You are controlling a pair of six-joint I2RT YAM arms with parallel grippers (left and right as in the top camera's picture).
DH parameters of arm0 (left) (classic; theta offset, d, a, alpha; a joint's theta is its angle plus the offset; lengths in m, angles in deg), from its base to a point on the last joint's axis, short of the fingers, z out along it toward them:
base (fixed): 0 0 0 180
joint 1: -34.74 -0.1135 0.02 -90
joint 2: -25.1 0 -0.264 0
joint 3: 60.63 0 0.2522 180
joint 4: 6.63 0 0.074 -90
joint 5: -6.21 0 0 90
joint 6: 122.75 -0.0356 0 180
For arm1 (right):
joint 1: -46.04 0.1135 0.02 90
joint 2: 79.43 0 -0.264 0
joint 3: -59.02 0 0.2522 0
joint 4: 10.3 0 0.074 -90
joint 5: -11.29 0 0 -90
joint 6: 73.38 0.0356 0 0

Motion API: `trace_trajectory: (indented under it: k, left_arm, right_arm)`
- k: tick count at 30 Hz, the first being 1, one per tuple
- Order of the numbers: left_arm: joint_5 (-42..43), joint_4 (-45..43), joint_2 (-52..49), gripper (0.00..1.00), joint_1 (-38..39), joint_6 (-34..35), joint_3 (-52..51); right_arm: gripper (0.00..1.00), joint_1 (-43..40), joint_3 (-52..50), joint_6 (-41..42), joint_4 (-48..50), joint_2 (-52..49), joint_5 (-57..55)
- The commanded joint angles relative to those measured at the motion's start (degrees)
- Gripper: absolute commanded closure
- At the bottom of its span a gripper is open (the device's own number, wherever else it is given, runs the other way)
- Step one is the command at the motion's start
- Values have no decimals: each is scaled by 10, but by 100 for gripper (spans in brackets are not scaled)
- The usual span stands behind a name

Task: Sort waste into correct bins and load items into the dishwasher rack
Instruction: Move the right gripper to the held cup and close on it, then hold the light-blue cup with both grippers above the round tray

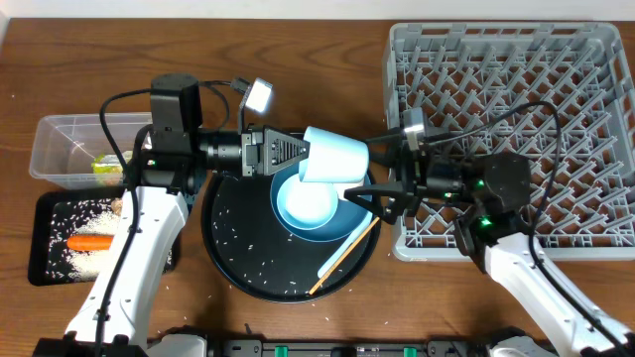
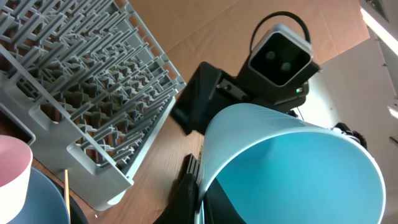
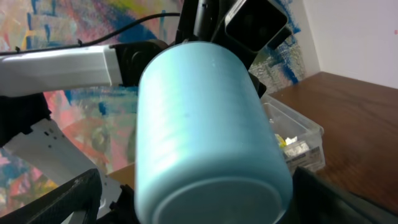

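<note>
The left gripper [image 1: 301, 156] pinches the rim of the small light-blue cup [image 1: 337, 159], which lies sideways in the air over the pale-blue bowl [image 1: 306, 206]. The right gripper [image 1: 379, 177] has its fingers spread wide around the cup's bottom end.

We see the light-blue cup [image 1: 335, 157] in the left pincer [image 1: 306, 156] as smooth, matt plastic with a soft sheen. Behind the right pincer [image 1: 379, 185], the rack [image 1: 556, 59] is dull grey moulded plastic. Below both pincers, the round tray [image 1: 223, 243] looks dark and smooth, the chopsticks [image 1: 345, 256] bare wood. The bench [image 1: 60, 30] shows brown wood grain; the tub [image 1: 50, 159] behind the left pincer is clear plastic.
</note>
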Motion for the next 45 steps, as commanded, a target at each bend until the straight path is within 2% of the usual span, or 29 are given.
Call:
trace_trajectory:
  k: [1, 7, 16, 35, 45]
  left_arm:
    - [2, -1, 3, 94, -1, 3, 7]
    - [1, -1, 3, 94, -1, 3, 7]
    - [1, -1, 3, 94, -1, 3, 7]
    - [1, -1, 3, 94, -1, 3, 7]
    - [1, -1, 3, 94, -1, 3, 7]
  right_arm:
    - [9, 10, 10, -11, 22, -21, -15]
    - [14, 13, 10, -8, 63, -38, -15]
    - [17, 13, 10, 55, 172, -38, -11]
    - [17, 15, 10, 20, 103, -38, -6]
    - [18, 16, 10, 19, 103, -38, -9]
